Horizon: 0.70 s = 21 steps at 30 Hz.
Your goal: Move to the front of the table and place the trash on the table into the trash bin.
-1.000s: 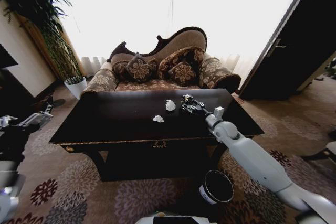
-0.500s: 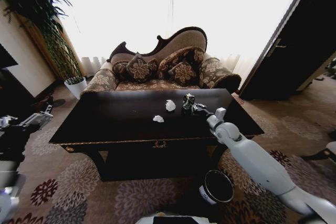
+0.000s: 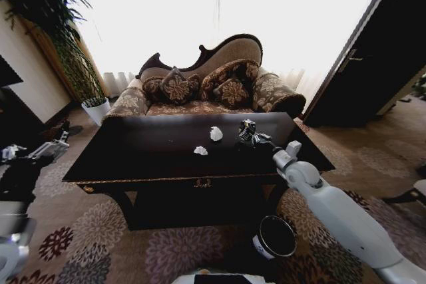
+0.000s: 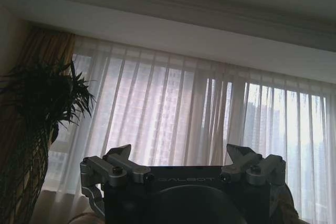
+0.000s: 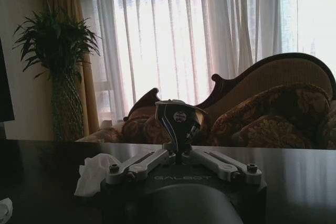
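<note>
Over the table [image 3: 160,154] the right pincer [image 5: 182,149] – body embossed "GALBOT" – pinches the shiny wrapper [image 5: 177,116].

Strong backlight from the curtained window [image 3: 219,18] blows out to pure white, so the room in front goes dim. The desk [image 3: 160,147] top catches faint glare, and edges look fisheye-bent.

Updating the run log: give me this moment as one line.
right gripper: shut on wrapper, above table | left gripper: parked, open | paper wads: on table
</note>
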Tool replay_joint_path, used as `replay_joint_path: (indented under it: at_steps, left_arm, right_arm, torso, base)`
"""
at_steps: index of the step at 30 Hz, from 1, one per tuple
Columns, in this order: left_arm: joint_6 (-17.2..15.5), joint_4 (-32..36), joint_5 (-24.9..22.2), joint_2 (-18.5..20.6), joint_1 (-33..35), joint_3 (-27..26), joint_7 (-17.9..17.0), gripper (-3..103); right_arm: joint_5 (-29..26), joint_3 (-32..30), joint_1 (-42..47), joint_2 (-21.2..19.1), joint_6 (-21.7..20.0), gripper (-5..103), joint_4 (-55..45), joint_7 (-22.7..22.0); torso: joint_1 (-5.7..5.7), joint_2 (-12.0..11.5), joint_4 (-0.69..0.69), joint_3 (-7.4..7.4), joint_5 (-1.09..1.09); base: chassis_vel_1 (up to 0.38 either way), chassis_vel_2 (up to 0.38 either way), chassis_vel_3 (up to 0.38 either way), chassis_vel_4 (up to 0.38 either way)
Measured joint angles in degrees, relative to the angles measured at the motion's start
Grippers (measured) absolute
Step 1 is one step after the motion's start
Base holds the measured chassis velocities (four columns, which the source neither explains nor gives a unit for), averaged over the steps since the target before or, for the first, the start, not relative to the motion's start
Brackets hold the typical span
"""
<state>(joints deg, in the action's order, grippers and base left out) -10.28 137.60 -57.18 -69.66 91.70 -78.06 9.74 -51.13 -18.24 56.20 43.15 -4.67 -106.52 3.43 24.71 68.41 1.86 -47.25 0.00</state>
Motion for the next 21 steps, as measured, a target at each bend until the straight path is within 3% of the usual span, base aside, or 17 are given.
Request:
replay_joint_path:
  at_steps: [5,12,21]
  left_arm:
    - [0.22,-0.71,0.13,0.47,-0.58,0.80,-0.08,100]
    - [0.52,-1.87,1.26,0.47,-1.63,3.07,-0.21,100]
    - [0.71,-2.43,1.22,1.40,-2.67,4.13,-0.28,100]
  right_arm:
    - [1.58,-8.76,8.08,0.27,0.00,0,-5.85,0.09]
    - [4.89,-25.27,25.21,4.08,0.88,0,-16.81,0.30]
    - [11.72,-33.34,37.60,8.41,4.75,0,-23.05,2.46]
  torso:
    - [-0.01,0.00,0.00,0.00,-0.01]
    - [-0.01,0.00,0.01,0.00,0.00]
    - [-0.01,0.00,0.00,0.00,0.00]
  base:
    - [0.000,0.000,0.000,0.000]
    - [0.000,0.000,0.000,0.000]
    - [0.000,0.000,0.000,0.000]
